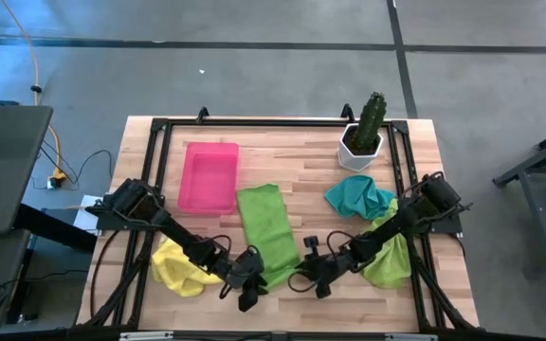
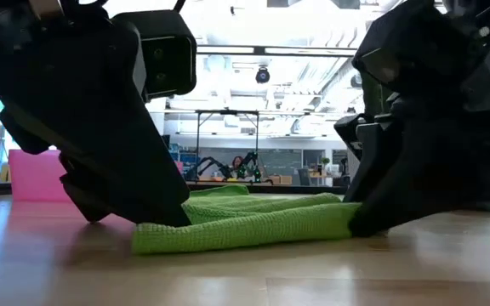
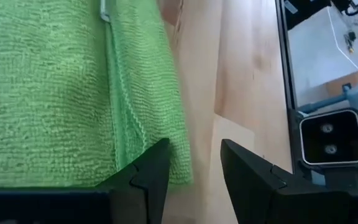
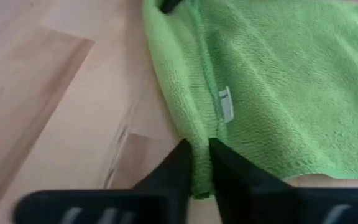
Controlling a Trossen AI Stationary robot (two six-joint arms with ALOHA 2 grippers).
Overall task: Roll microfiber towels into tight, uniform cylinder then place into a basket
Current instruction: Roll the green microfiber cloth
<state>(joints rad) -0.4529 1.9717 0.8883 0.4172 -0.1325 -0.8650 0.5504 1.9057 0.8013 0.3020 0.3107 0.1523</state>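
Observation:
A lime green microfiber towel (image 1: pixel 268 232) lies spread on the table's middle, its near edge (image 2: pixel 245 229) bunched up thick. My right gripper (image 4: pixel 197 158) is shut on its near right corner. At the near left corner my left gripper (image 3: pixel 194 155) stands open, one finger (image 3: pixel 151 177) over the towel's edge and the other over bare wood. The pink basket (image 1: pixel 209 175) stands at the far left with nothing in it. A yellow towel (image 1: pixel 178 265) lies under my left arm. Teal (image 1: pixel 358 197) and lime (image 1: pixel 391 258) towels lie by my right arm. My left gripper: I cannot tell whether its finger touches the towel's corner (image 3: pixel 179 165) below it. My right gripper pinches a raised ridge of cloth along the towel's hemmed near edge (image 4: pixel 201 146), near its near right corner, between both fingers. The fingers slant down from the table's right. The towel lies on the table.
A white pot with a cactus (image 1: pixel 363 133) stands at the far right. A black frame rail (image 1: pixel 254 121) runs round the tabletop. Bare wood (image 1: pixel 301 166) shows between the basket and the pot.

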